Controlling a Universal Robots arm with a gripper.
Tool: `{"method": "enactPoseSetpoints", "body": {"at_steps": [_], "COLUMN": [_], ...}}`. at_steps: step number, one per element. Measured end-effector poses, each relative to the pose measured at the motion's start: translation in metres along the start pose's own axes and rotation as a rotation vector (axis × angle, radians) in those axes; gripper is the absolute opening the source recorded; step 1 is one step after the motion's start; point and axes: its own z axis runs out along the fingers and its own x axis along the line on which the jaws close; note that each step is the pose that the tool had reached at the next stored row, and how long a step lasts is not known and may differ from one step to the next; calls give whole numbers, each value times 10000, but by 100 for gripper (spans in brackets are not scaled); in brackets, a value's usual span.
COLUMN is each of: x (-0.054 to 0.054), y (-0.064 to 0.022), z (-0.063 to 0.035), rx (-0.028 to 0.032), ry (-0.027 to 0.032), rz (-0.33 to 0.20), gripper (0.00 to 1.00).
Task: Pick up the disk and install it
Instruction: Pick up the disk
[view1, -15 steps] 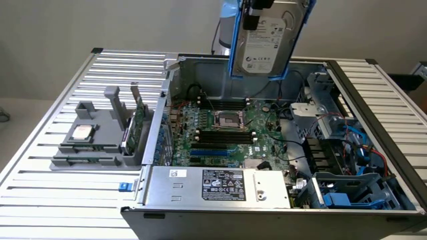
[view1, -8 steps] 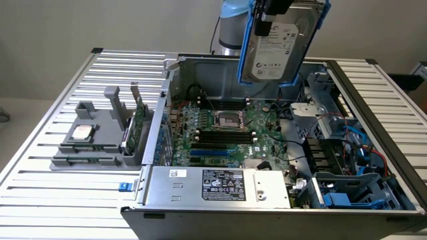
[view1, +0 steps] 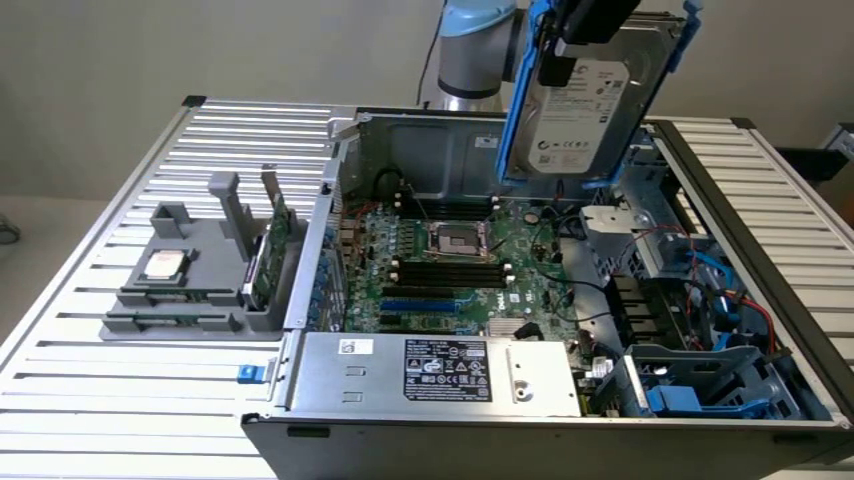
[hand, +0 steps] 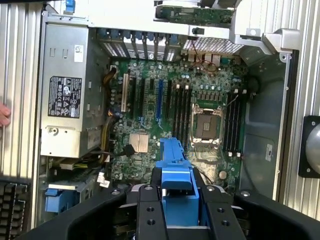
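Slatted table (view1: 134, 400), tool (hand: 182, 202) gripping white-labelled disk (view1: 587, 110)

We read nothing for certain. The white label (view1: 574, 125) on the disk (view1: 638, 60) bears black print, the black label (view1: 447, 370) on the power supply (view1: 354, 385) white print, all too small for us.

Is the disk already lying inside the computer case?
No, the claw holds the disk upright in the air above the open computer case.
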Motion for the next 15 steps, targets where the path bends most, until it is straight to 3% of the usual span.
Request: {"method": "enactPoseSetpoints", "body": {"at_steps": [15], "x": [390], "y": [-191], "z": [-34], "rx": [-8], "ry": [0], "rz": [0], "gripper": [33]}}
